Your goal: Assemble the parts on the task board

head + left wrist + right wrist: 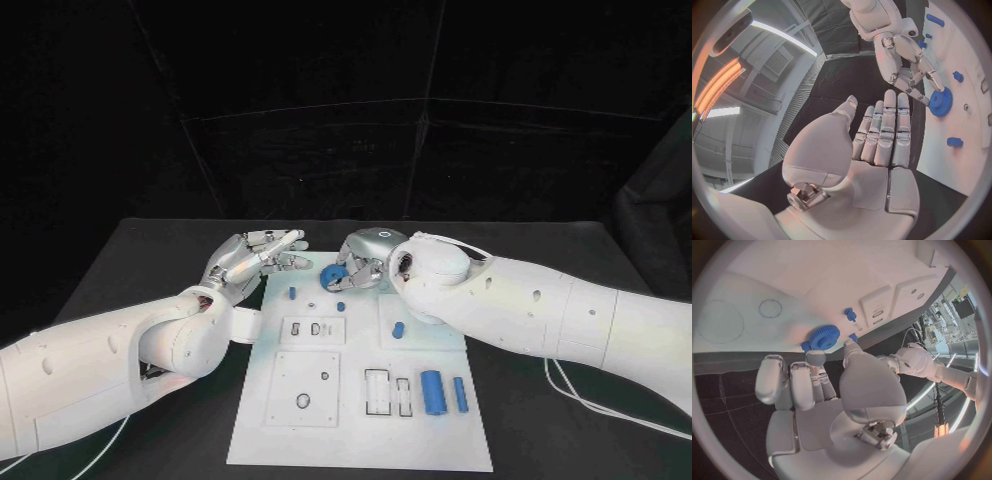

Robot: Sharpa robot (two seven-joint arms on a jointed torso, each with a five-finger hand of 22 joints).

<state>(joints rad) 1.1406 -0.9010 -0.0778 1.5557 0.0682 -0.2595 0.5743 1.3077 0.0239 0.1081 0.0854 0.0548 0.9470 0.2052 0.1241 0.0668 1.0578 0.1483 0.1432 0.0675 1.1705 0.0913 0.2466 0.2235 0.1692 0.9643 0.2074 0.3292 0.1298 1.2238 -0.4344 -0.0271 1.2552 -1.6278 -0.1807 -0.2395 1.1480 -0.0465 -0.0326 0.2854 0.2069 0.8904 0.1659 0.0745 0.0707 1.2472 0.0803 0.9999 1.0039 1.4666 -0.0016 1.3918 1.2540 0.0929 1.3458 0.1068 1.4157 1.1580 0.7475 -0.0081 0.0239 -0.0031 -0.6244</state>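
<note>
On the left, our left hand hovers just off the far left corner of the task board, fingers straight and together, holding nothing. To its right, our right hand pinches the blue gear between its fingers, at the board's far edge, whether resting on it or just above we cannot tell. We judge the gear could slip or tilt, since the pinch takes only its rim; lowered askew, it may jam on its seat or knock the small blue peg nearby. We can read no writing or labels anywhere.
</note>
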